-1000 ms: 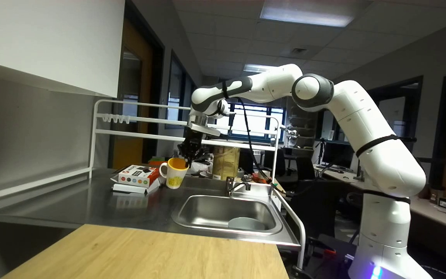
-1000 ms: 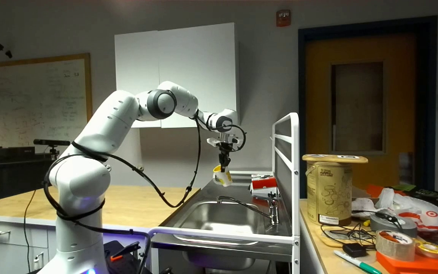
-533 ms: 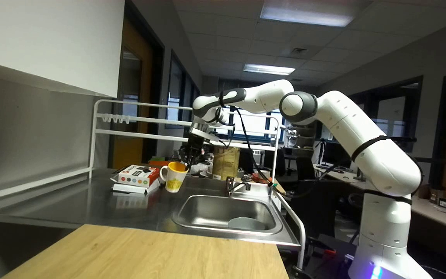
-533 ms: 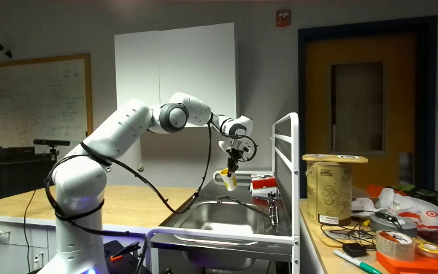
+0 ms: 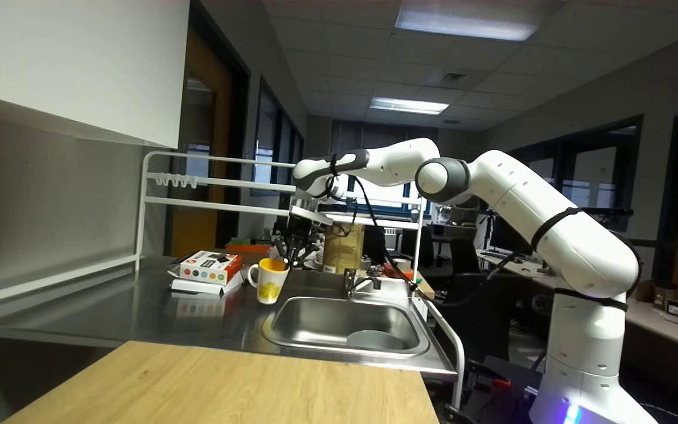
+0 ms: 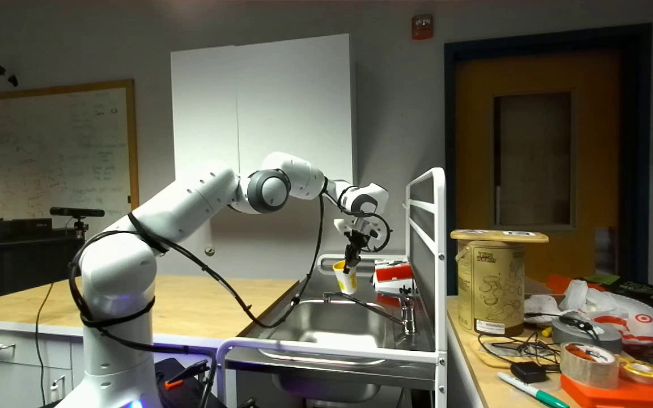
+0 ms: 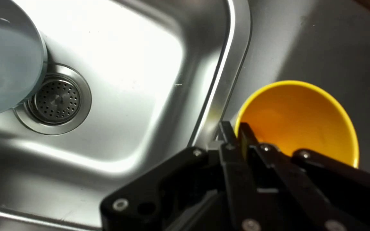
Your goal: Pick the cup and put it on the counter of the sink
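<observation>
The cup is a white mug with a yellow inside and a yellow print. It shows in both exterior views point(image 5: 269, 285) point(image 6: 346, 281) and in the wrist view point(image 7: 300, 112). My gripper point(image 7: 238, 130) is shut on its rim, one finger inside and one outside. In both exterior views the gripper point(image 5: 289, 262) point(image 6: 350, 267) holds the cup from above, slightly tilted. The cup is over the steel counter point(image 5: 221, 324), just beside the sink basin point(image 5: 345, 318). Its base does not touch the counter. Its handle points away from the gripper.
A red and white box point(image 5: 209, 268) lies on the counter behind the cup. The faucet point(image 6: 408, 314) stands at the basin's back edge. A grey-blue bowl point(image 7: 5, 61) sits in the basin. A white rail point(image 6: 437, 226) runs along the back. A wooden table point(image 5: 245, 383) adjoins the counter.
The arm has come down with the cup in its gripper. The cup is lower and closer to the basin's edge in both exterior views. The gripper has stayed shut on it.
</observation>
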Available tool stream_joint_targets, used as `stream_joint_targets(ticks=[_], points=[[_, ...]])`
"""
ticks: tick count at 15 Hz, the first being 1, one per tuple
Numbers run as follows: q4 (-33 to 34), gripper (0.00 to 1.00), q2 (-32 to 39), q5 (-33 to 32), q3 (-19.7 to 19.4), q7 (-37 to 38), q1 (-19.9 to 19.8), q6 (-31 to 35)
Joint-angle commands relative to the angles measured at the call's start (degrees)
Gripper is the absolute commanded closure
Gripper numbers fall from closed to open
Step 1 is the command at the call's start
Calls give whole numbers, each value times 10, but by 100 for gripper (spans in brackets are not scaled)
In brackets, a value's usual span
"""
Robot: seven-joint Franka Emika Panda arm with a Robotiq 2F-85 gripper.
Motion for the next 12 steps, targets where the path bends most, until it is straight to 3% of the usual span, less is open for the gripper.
stream_joint_targets(ticks=[1, 9, 10, 12], points=[[65, 94, 39, 4, 8, 31, -6, -35], [138, 94, 95, 1, 13, 50, -7, -90], [146, 68, 99, 2, 14, 51, -8, -97], [156, 62, 105, 6, 6, 52, -4, -112]])
